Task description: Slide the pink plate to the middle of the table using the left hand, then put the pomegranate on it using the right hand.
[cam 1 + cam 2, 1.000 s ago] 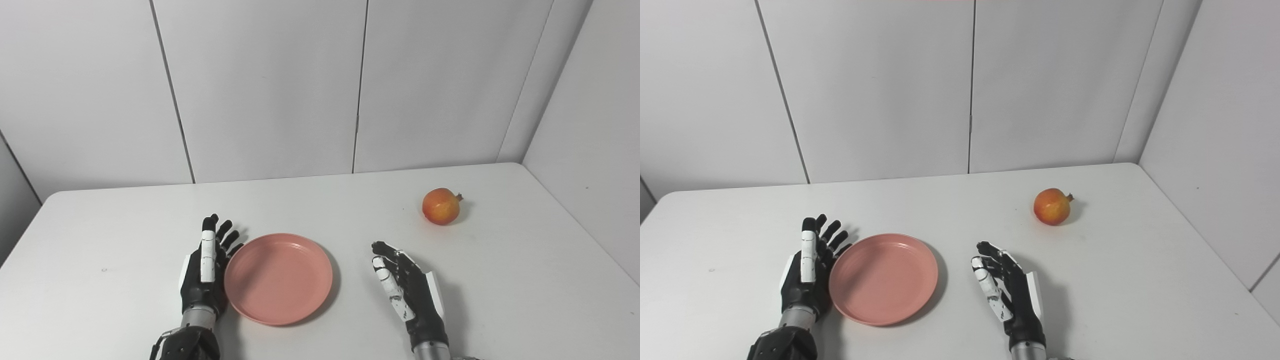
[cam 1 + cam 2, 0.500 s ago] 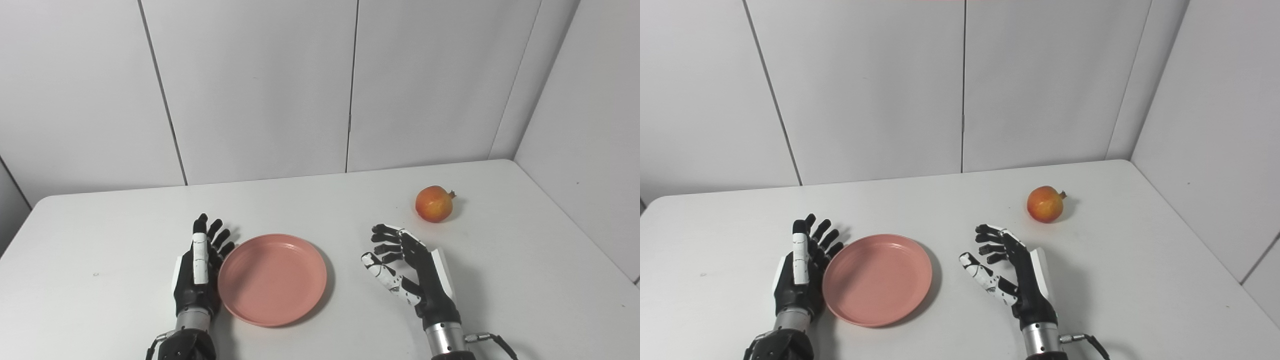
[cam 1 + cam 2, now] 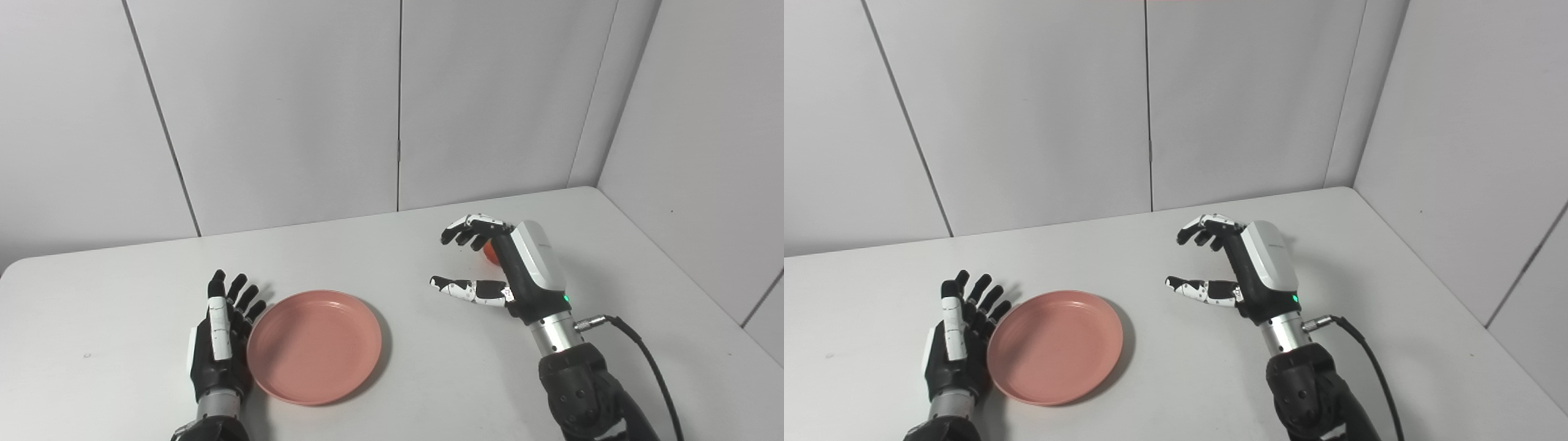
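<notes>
Pink plate (image 3: 313, 346): round, shallow, lying flat on the white table (image 3: 122, 294) and serving as the reference for every entry below. Nothing is resting in it.

Left hand (image 3: 219, 346): lying just left of the plate, its inner edge against the plate's left rim. Fingers (image 3: 237, 288) are stretching forward and spreading apart, released, gripping nothing. The white-backed thumb is pointing straight ahead along the hand.

Table: white surface carrying the plate at its near left-centre, running back to pale wall panels (image 3: 275, 110) behind the plate and to another pale wall far right of it.

Right hand (image 3: 496, 269): hovering well to the right of the plate and farther back, raised off the table, white back plate facing right and a green light glowing near the wrist. Fingers are curling forward and the thumb (image 3: 456, 286) is reaching out toward the plate's side, leaving an open gap between them; the hand is grasping nothing. A black cable (image 3: 643, 361) is trailing from the wrist, away from the plate.

Pomegranate (image 3: 490, 253): sitting on the table right of the plate and beyond it, almost wholly hidden behind the right hand; only a small orange-red sliver is showing in the left eye view, and the right eye view is hiding it entirely. Whether the hand is touching it cannot be told.
</notes>
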Controlling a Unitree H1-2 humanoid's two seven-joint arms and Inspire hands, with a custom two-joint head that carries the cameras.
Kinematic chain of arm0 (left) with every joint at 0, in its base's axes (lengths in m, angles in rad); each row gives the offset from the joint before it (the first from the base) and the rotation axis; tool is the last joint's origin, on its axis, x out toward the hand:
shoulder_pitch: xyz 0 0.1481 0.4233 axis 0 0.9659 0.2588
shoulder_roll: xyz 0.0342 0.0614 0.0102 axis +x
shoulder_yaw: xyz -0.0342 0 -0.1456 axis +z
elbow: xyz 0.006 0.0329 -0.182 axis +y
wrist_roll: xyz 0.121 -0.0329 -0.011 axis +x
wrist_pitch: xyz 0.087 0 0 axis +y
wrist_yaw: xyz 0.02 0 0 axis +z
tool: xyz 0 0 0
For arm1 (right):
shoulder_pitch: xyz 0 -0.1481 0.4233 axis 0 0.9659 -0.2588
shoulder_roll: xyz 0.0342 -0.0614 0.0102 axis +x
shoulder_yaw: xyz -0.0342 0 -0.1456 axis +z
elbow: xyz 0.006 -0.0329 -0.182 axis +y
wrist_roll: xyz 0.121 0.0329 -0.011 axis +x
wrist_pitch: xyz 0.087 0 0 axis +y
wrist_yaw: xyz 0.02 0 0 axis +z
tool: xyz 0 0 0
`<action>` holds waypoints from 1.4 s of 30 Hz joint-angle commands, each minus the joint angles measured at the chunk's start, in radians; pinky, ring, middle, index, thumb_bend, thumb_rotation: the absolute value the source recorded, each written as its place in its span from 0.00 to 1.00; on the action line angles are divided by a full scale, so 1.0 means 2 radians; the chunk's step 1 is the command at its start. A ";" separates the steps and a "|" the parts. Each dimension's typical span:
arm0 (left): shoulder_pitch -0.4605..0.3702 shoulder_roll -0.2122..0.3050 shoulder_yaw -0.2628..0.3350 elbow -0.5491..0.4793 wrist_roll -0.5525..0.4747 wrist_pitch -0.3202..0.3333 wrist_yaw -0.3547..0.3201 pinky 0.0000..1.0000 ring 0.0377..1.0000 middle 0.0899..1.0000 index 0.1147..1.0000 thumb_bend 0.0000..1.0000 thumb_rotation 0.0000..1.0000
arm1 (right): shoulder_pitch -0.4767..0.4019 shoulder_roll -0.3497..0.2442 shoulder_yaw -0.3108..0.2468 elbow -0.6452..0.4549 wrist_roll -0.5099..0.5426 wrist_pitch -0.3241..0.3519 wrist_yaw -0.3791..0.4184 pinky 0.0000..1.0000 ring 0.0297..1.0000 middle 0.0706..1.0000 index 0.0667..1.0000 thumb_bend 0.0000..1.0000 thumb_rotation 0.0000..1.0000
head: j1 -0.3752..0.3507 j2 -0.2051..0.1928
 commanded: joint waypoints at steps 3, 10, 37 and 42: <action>-0.009 0.001 -0.002 -0.004 0.001 0.006 0.002 0.85 0.89 0.92 0.98 0.98 0.89 | -0.061 -0.028 0.002 0.008 -0.071 0.015 0.000 0.47 0.52 0.57 0.46 0.51 0.18 | 0.000 0.001; -0.006 -0.002 0.001 -0.008 -0.001 0.011 0.005 0.88 0.88 0.89 0.96 0.99 0.87 | -0.093 -0.053 -0.003 0.047 -0.099 0.015 0.000 0.43 0.50 0.58 0.55 0.65 0.41 | 0.004 0.002; 0.000 -0.010 -0.006 -0.007 0.005 -0.001 0.006 0.91 0.88 0.87 0.97 0.97 0.89 | -0.189 -0.086 0.023 0.218 -0.108 0.072 0.037 0.98 0.91 0.84 0.73 0.80 0.83 | 0.035 0.001; 0.006 -0.014 -0.010 -0.021 0.008 0.007 0.012 0.92 0.88 0.87 0.97 0.97 0.89 | -0.199 -0.090 0.032 0.235 -0.105 0.091 0.048 1.00 0.93 0.86 0.75 0.81 0.86 | 0.036 0.005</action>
